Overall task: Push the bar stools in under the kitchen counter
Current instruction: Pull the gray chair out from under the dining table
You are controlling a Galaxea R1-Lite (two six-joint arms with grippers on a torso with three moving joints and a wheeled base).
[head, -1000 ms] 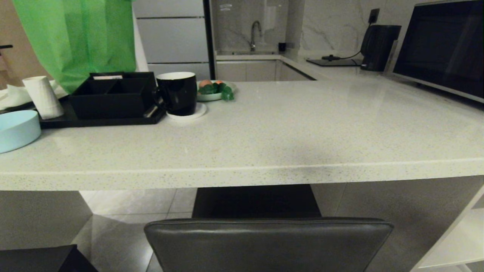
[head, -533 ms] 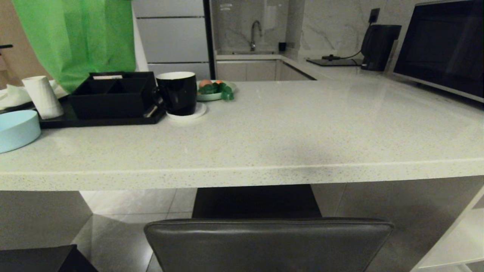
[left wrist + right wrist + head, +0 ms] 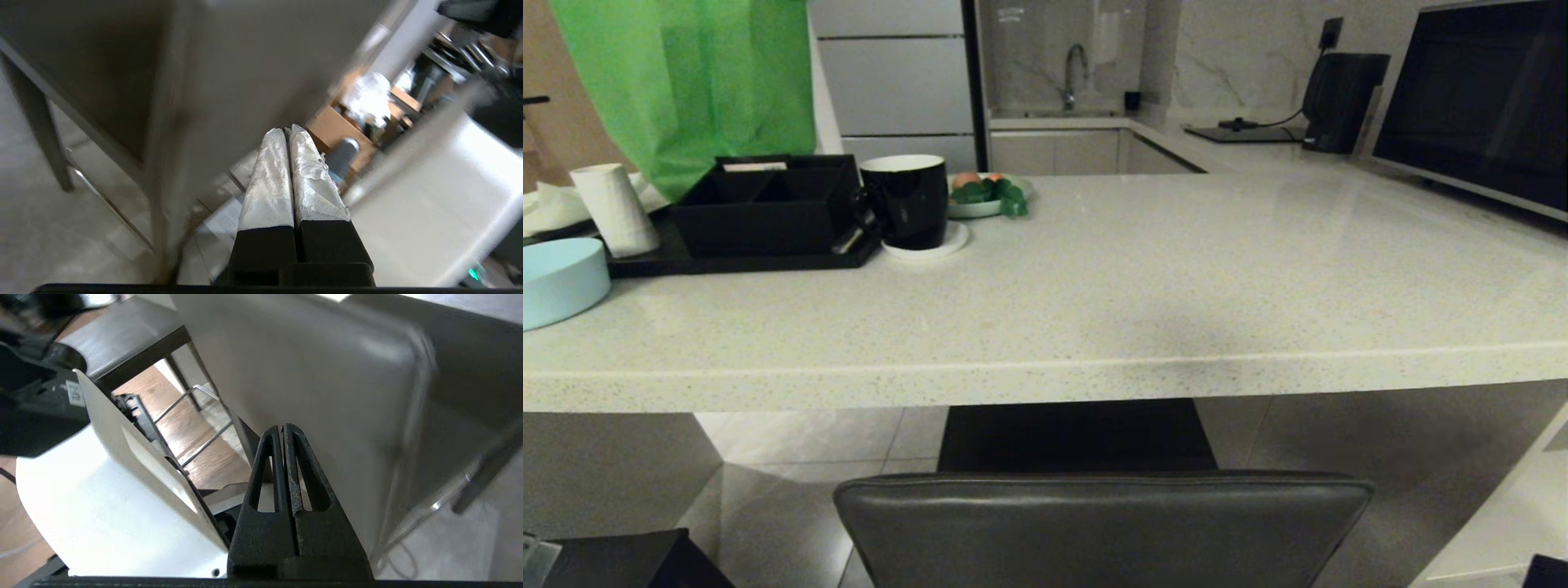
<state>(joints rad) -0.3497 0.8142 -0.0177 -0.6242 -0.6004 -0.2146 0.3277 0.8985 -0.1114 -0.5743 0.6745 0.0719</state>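
Both tools closed, beside stool backrest [image 3: 1103, 527]

Home kitchen: faucet [image 3: 1076, 75], microwave [image 3: 1478, 102], counter [image 3: 1143, 278]

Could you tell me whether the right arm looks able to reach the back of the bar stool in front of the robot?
Probably yes: the right tool, shut, points at the bar stool backrest with nothing between them.

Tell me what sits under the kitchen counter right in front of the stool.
Under the kitchen counter the bar stool's dark seat reaches beneath the slab, with pale floor tiles beside it. The slab hides the seat's front; the backrest covers the legs.
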